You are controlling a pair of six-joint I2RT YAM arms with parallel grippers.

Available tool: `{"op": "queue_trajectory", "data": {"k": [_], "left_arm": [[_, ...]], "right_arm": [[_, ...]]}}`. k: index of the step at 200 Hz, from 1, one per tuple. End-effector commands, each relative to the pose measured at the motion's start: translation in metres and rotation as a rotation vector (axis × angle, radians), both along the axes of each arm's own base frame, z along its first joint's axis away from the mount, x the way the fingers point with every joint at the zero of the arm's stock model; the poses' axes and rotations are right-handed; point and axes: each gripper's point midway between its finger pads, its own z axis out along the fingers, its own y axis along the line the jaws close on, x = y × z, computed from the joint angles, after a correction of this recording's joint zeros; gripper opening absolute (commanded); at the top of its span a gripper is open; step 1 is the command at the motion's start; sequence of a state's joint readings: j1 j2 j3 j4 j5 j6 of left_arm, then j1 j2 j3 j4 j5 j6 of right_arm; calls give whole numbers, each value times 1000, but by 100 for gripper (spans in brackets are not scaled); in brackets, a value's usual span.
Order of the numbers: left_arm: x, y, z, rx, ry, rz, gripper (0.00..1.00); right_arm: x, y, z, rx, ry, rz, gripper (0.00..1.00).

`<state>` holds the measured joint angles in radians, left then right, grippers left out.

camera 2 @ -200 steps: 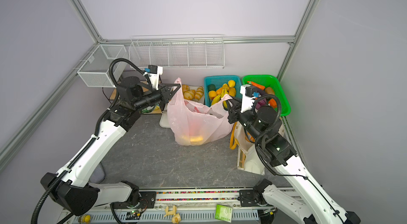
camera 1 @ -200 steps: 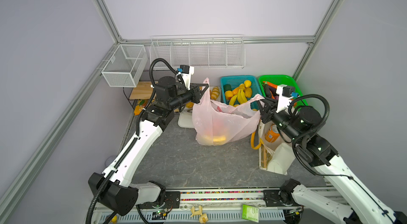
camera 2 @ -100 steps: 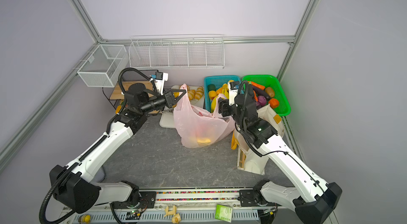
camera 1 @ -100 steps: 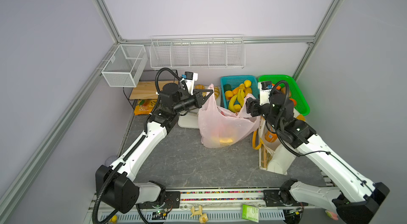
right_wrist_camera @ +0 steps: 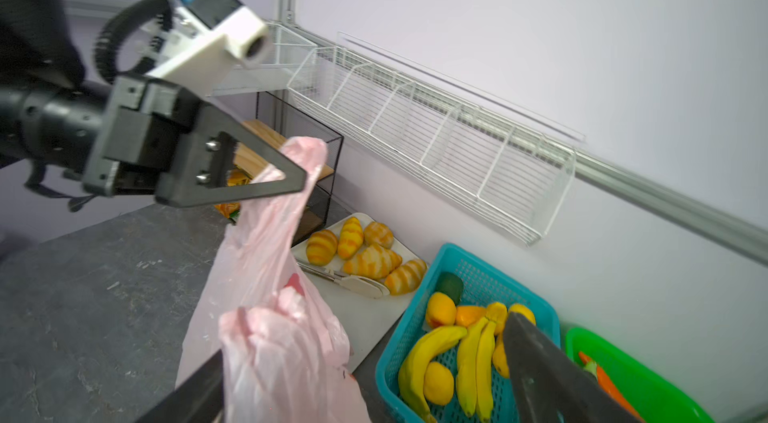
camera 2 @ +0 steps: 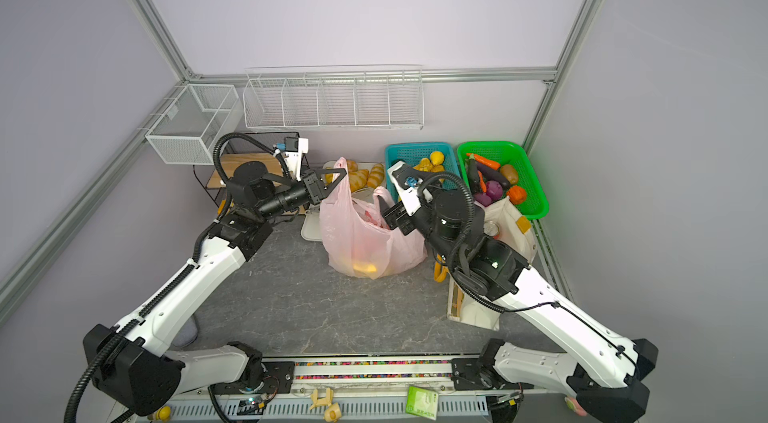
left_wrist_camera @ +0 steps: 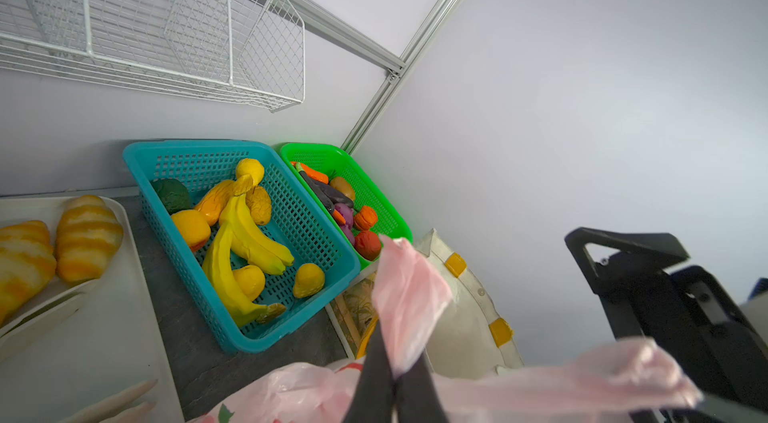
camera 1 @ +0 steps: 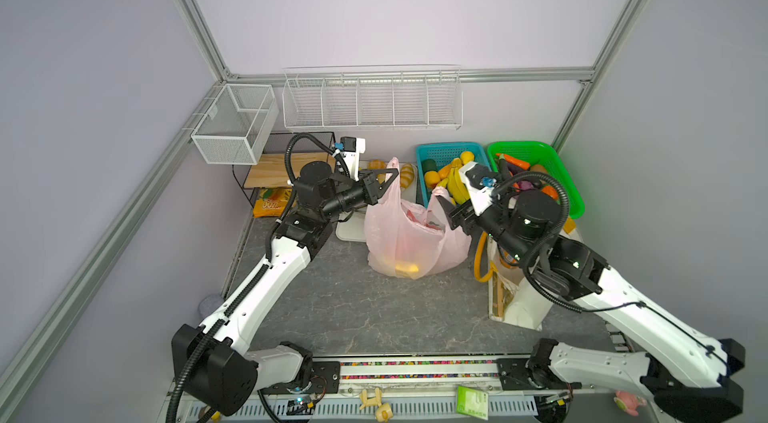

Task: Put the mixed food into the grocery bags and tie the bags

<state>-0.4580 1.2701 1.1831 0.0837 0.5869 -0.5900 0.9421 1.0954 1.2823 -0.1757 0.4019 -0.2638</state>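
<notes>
At the thin pink plastic bag [camera 1: 399, 238], left gripper [camera 1: 390, 172] jaws clamp 1 handle [camera 1: 394, 162]; right gripper [camera 1: 444, 205], jaws apart, needs the other to tie.

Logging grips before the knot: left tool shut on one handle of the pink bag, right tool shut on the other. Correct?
Not quite. The right tool is open: the right wrist view shows its fingers spread wide, with nothing clamped between them. The left tool is indeed shut on one handle of the pink bag.
</notes>
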Motion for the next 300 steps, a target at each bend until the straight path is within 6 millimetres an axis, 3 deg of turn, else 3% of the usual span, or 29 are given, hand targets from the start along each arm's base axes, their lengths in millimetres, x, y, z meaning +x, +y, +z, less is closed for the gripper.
{"op": "queue_trajectory", "data": {"k": [1, 32, 57, 77, 92, 109, 128, 152, 169, 195, 226, 240, 273, 300], "left_arm": [[-3, 8, 8, -27, 1, 29, 0], [-8, 12, 8, -17, 14, 39, 0], [-11, 16, 7, -10, 24, 59, 0], [-13, 19, 9, -6, 22, 68, 0], [-14, 20, 10, -10, 27, 75, 0], [-13, 23, 10, -9, 39, 92, 0], [-10, 26, 7, 6, 44, 120, 0], [-7, 30, 1, 34, 46, 147, 0], [-6, 30, 1, 36, 45, 151, 0], [-5, 27, -3, 36, 57, 139, 0], [-7, 26, 0, 34, 57, 127, 0], [-9, 26, 2, 30, 52, 121, 0], [-10, 24, 4, 9, 65, 108, 0], [-10, 23, 6, -5, 82, 101, 0]], "right_arm": [[10, 4, 8, -45, -88, -75, 88], [51, -50, -22, -67, 113, -341, 89], [58, -82, -50, 23, 306, -351, 89], [69, -112, -61, 53, 384, -417, 89], [76, -121, -67, 64, 444, -418, 89], [73, -103, -68, 74, 511, -288, 89], [56, -73, -74, 52, 589, -97, 89], [32, -59, -87, 13, 662, 45, 89], [17, -53, -86, 36, 662, 120, 89], [0, -40, -61, 104, 626, 246, 89], [13, -61, -16, 137, 420, 84, 88], [10, -59, 4, 120, 314, 61, 88], [-20, -3, 31, 79, 154, 233, 92], [-33, 50, 14, 43, 126, 357, 94]]}}
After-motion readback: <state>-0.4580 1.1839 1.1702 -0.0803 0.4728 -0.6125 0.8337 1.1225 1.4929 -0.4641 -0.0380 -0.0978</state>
